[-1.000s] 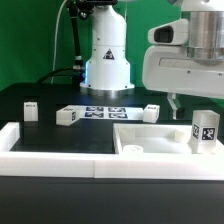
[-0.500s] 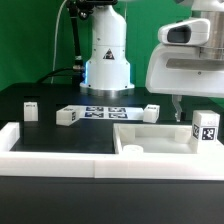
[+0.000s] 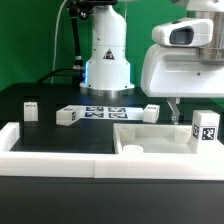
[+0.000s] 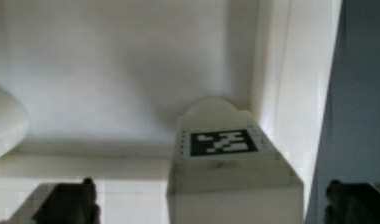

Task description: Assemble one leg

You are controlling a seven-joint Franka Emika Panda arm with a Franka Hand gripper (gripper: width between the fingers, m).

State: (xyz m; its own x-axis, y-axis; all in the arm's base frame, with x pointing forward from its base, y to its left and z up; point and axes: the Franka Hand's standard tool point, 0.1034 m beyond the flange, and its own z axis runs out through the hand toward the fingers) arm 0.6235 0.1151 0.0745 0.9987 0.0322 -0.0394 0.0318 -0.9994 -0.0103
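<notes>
Black table with white parts spread across it

The table (image 3: 45, 125) carries the marker board (image 3: 104, 112) near its back edge, three small legs (image 3: 68, 116) (image 3: 31, 107) (image 3: 150, 111) around it, border rails (image 3: 60, 147) along the front, and a square panel (image 3: 160, 140) toward the exterior view's right.

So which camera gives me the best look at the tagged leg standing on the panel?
The wrist view: the leg takes up the lower middle of the frame, tag sharp, between the open gripper's fingertips. The exterior view shows it small, upright on the white panel below the gripper.

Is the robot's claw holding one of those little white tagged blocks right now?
No. In the wrist view the gripper fingers stand apart and empty, with the leg standing between them but ungripped.
</notes>
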